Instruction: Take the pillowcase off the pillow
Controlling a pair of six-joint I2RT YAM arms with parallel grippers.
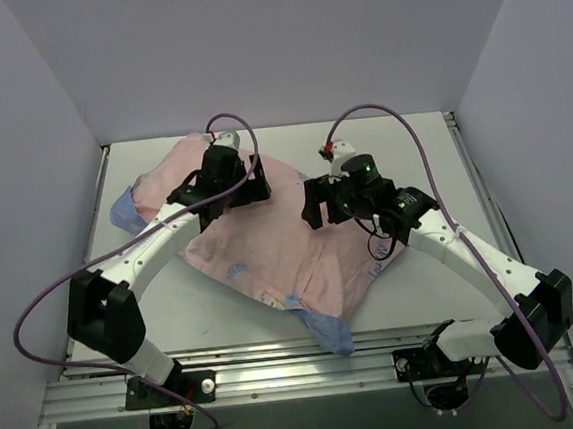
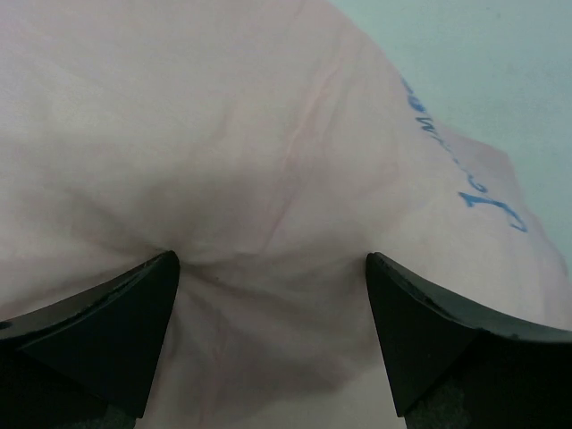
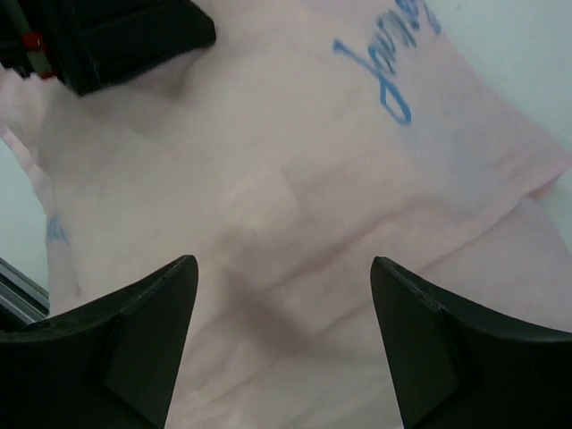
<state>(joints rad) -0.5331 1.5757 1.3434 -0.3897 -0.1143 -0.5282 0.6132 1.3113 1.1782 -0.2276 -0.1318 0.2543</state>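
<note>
The pillowcase (image 1: 279,245) lies pale pink side out across the table, with blue edges at the near corner (image 1: 332,331) and far left (image 1: 123,207). The white pillow is hidden; the cover bulges as if filled. My left gripper (image 1: 222,198) is open, with its fingertips pressed into the pink fabric (image 2: 268,134); creases gather between them (image 2: 273,259). My right gripper (image 1: 342,215) is open just above the fabric (image 3: 313,161), with nothing between its fingers (image 3: 283,264). Blue lettering shows through the cloth (image 3: 384,80).
The white table (image 1: 432,152) is walled in at the back and both sides. A metal rail (image 1: 280,366) runs along the near edge by the arm bases. The left arm's wrist (image 3: 116,36) shows in the right wrist view, close by.
</note>
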